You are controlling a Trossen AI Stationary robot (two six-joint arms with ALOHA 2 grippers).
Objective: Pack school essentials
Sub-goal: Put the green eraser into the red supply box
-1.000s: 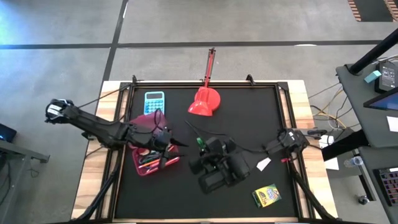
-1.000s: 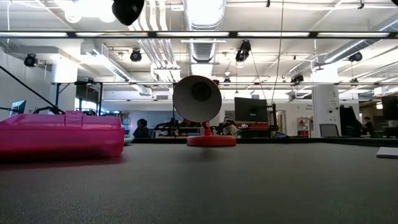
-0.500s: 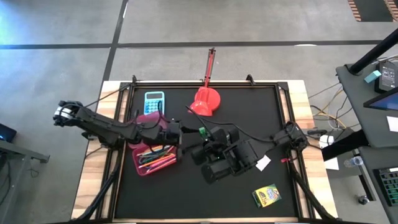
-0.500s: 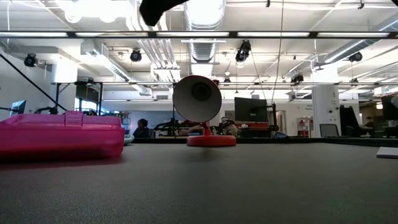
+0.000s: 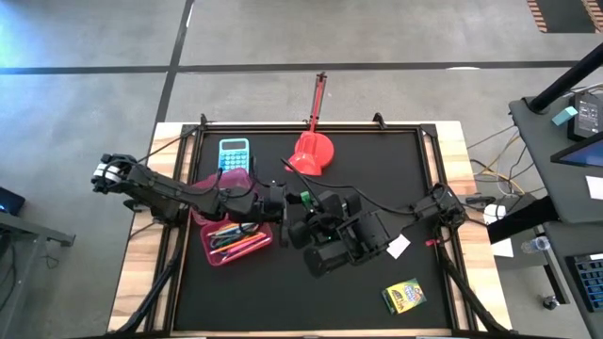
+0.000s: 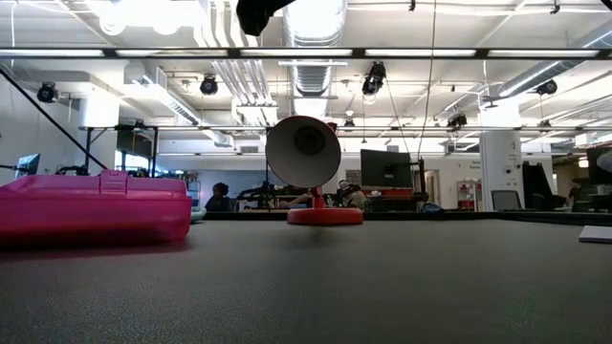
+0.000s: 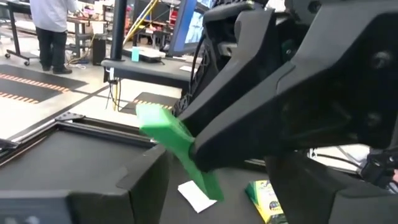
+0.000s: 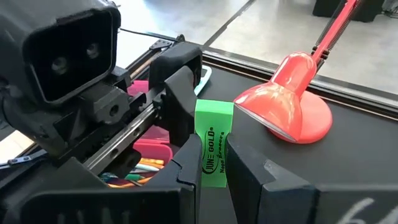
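Observation:
My right gripper [image 8: 212,163] is shut on a green eraser [image 8: 213,124] above the table's middle; the eraser also shows in the high view [image 5: 304,198] and in the left wrist view [image 7: 177,149]. My left gripper [image 5: 282,198] is open and faces it from the left, with its fingers [image 8: 181,93] right beside the eraser. I cannot tell whether they touch it. An open pink case [image 5: 231,233] holding several pencils lies below the left arm. A white square [image 5: 399,247] and a crayon box [image 5: 403,295] lie on the mat at the right. My right gripper pinches the eraser's lower half [image 8: 212,174] between its two fingers, one on each narrow side. The fingers come roughly level from the table's right. The eraser stands out past the fingertips, printed face toward the wrist camera, lifted clear of the table.
A light-blue calculator [image 5: 234,153] lies at the far left of the mat. A red lamp [image 5: 312,151] stands at the far middle, with its arm over the far edge. The pink case [image 6: 96,205] and the lamp [image 6: 306,158] also show in the low view.
My left gripper has gone from over the pink case toward the table's right, up to the eraser. My right gripper has carried the eraser a little toward the far edge and then kept still.

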